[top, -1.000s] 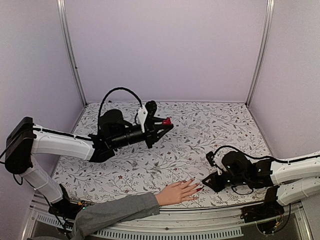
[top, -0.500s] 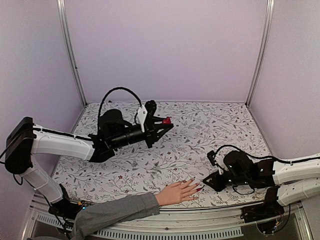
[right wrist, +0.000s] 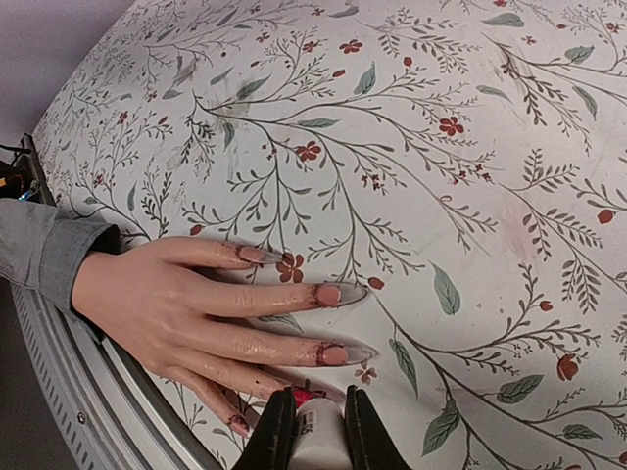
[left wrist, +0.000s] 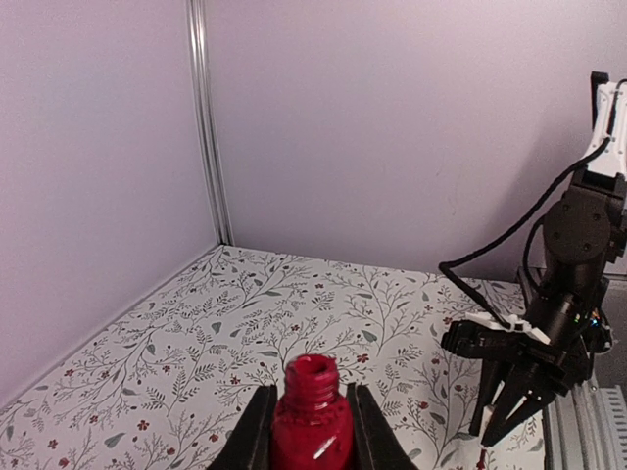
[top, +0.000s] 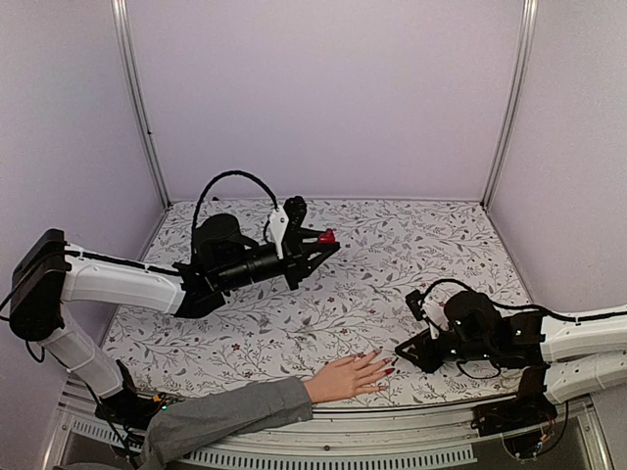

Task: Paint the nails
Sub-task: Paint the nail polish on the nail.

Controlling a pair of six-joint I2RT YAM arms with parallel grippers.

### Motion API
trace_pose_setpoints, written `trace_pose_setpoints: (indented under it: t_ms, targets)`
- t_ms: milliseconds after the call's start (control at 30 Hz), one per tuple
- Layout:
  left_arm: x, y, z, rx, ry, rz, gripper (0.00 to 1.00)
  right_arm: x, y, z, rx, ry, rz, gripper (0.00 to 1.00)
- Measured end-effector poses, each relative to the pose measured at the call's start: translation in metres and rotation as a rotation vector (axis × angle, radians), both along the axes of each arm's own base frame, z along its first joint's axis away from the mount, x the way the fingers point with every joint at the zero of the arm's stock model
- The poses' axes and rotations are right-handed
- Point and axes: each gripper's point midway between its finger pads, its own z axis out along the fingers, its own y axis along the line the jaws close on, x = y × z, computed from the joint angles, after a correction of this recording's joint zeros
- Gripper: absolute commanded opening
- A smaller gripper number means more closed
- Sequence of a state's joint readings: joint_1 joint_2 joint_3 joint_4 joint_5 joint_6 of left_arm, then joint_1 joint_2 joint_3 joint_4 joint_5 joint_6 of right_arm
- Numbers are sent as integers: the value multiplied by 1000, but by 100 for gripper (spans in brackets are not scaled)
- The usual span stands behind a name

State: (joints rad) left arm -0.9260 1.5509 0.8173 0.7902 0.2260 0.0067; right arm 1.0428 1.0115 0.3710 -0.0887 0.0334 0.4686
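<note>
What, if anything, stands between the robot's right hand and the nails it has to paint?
Nothing visible does. The right hand, shut on a white brush cap, hangs right at the nails, with the cap's red tip beside them. The red bottle is held far off in the left hand.

The nails (right wrist: 330, 295) are small, long ovals at the tips of a pale hand (right wrist: 167, 304). The hand lies flat, palm down, by the near edge of the flowery table (right wrist: 470, 147), with its fingers spread a little. The top three nails look pale pink and shiny, with dark red smudges on the skin just behind them. The next one down shows a bit of bright red but is partly hidden, and the lowest is too smudged to tell.
</note>
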Motion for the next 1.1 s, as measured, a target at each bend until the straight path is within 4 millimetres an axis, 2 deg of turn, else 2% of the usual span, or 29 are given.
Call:
trace_pose_setpoints:
  t_ms: [567,1100]
  targets:
    - [0,0,-1,1,0,3,0,-6,11,-4,6,6,80,0]
    - [1,1,-3,4,3,5,0,-7,11,-10,-7,18,82,0]
